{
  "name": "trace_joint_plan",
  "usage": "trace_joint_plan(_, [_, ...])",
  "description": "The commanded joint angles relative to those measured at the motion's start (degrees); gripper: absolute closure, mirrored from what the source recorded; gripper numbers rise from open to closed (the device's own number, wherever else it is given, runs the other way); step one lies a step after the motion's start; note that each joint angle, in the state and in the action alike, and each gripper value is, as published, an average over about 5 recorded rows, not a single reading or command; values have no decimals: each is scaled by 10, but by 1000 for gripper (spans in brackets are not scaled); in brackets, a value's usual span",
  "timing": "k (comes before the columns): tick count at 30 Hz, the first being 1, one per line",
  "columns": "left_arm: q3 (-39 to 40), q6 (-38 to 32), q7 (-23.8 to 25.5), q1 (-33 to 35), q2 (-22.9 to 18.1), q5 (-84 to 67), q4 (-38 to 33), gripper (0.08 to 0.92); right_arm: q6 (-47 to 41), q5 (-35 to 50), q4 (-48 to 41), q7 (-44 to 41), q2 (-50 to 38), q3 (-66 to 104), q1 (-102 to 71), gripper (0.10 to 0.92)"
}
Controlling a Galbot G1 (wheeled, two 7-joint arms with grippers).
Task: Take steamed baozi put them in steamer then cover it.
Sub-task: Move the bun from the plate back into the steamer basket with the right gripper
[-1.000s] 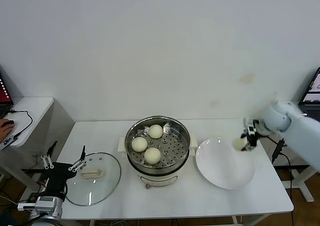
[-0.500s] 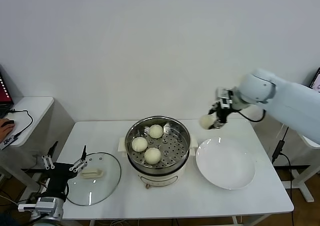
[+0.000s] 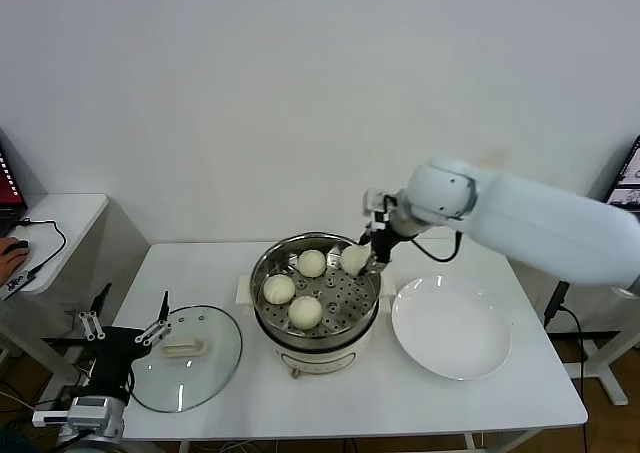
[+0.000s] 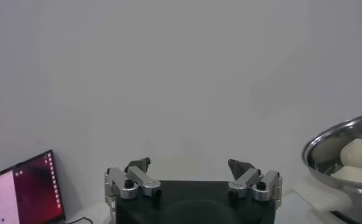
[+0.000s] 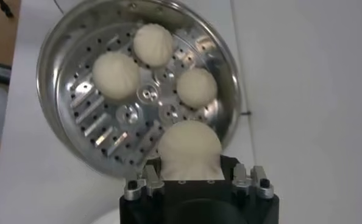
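- Because three steamed baozi (image 3: 279, 289) already sit on the perforated tray, the right gripper (image 3: 367, 256) brings the fourth bun (image 3: 354, 259) in over the right rear part of the steamer (image 3: 315, 325) — the one patch of tray that is free.
- Seen from the right wrist, the fourth bun (image 5: 188, 149) is pinched between the jaws and hangs above the tray's near edge, so it does not look set down yet; a drop there would, I judge, land it clear of the other three.
- On the table's left lies the cover (image 3: 188, 356), flat, handle up, apart from the pot; that spot suits the left gripper (image 3: 128, 325), which waits just beside it with its fingers spread and nothing in them.
- To the right of the steamer rests a white plate (image 3: 451, 329), near the pot but not touching it, with no buns on it.
- All of this stands on a white table (image 3: 400, 403) against a plain pale wall — a small side table (image 3: 60, 213) with a cable stands to the left.
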Motion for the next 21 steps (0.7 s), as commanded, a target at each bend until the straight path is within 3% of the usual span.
trace_joint_plan(1, [2, 1, 0, -2, -2, 4, 0, 177, -19, 3, -29, 48, 54, -6, -60, 414])
trace_joint_plan(11, [1, 0, 0, 0, -6, 5, 1, 177, -18, -18, -46, 50, 44, 6, -79, 407])
trace_joint_plan(21, [4, 0, 0, 1, -9, 7, -2, 177, -15, -8, -20, 50, 19, 47, -71, 213])
